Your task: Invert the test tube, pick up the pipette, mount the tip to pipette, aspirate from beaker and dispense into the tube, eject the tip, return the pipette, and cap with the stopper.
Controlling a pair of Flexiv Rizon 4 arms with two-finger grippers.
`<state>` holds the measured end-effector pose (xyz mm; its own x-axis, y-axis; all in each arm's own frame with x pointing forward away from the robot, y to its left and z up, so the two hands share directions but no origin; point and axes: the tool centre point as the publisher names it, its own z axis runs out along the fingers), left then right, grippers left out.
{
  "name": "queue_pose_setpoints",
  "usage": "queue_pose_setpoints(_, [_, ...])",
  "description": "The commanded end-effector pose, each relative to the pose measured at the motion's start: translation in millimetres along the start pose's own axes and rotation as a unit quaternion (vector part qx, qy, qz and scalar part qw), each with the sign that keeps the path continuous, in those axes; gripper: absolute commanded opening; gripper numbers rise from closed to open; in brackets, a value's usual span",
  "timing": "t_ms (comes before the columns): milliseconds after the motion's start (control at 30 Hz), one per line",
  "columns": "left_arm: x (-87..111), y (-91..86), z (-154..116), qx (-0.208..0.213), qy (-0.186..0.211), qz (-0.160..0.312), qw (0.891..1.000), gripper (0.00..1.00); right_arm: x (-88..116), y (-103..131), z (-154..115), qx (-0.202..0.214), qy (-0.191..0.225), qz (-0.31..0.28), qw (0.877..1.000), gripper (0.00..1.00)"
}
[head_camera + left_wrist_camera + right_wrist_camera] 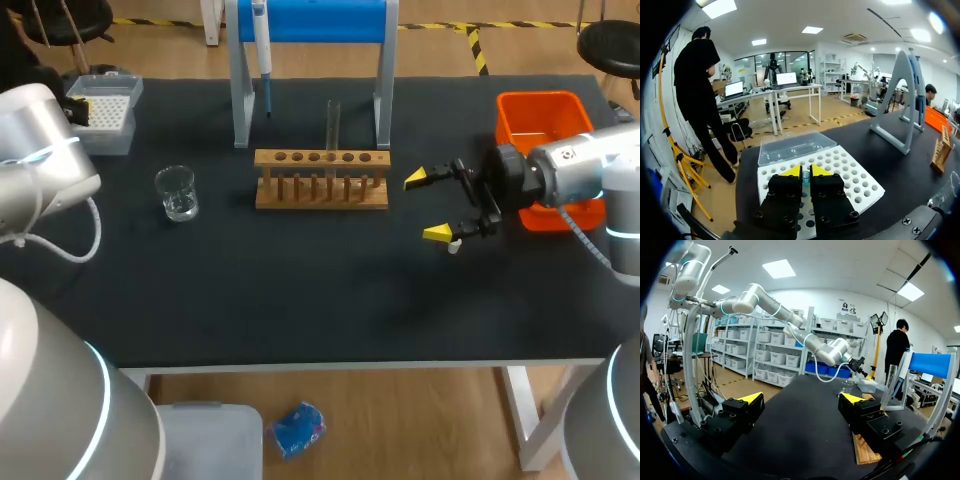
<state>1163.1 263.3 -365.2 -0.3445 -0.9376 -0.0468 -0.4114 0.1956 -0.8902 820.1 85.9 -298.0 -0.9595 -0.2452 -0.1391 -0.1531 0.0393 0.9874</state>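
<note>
Black matting covers the desk [300, 300], with the wooden rack [321, 180] parked pretty much dead centre and the test tube [333, 122] stood upright in one of its holes; which end is up can't really be made out. The pipette [262, 45] is hung on the blue stand [310, 20] behind the rack, so that step clearly hasn't been started. The beaker [177, 192] is sat off to the left of the rack, the tip box [100, 115] is at the far left corner, and an orange bin [540, 110] is over on the right. The right gripper [428, 206] is held just beside the rack's right end, turned side-on, fingers [437, 233] spread wide apart with nothing between them. The left gripper [805, 171] is hung right over the tip box, fingers [790, 171] drawn together to a thin slit; something small and pale blue is seen through that slit, probably a tip held between the fingers. Best guess is that taking a tip from the tip box is the step in hand. For the next move the left gripper would need to lift the tip up out of the box, while the right gripper stays still.
</note>
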Motion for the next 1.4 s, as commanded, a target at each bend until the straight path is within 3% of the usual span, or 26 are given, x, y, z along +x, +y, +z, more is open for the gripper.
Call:
queue_pose_setpoints(33, [-0.6, 1.7, 3, 0.002, -0.002, 0.001, 1.0, 0.0, 1, 0, 0, 0.0, 0.0, 0.0, 1.0, 1.0])
queue_pose_setpoints(800, [11.2, -10.1, -14, 0.01, -0.003, -0.001, 1.0, 0.0, 1, 0, 0, 0.0, 0.0, 0.0, 1.0, 1.0])
queue_pose_setpoints(1400, [17.4, -43.1, -32, 0.032, -0.018, 0.017, 0.999, 0.0, 1, 0, 0, 0.0, 0.0, 0.0, 1.0, 1.0])
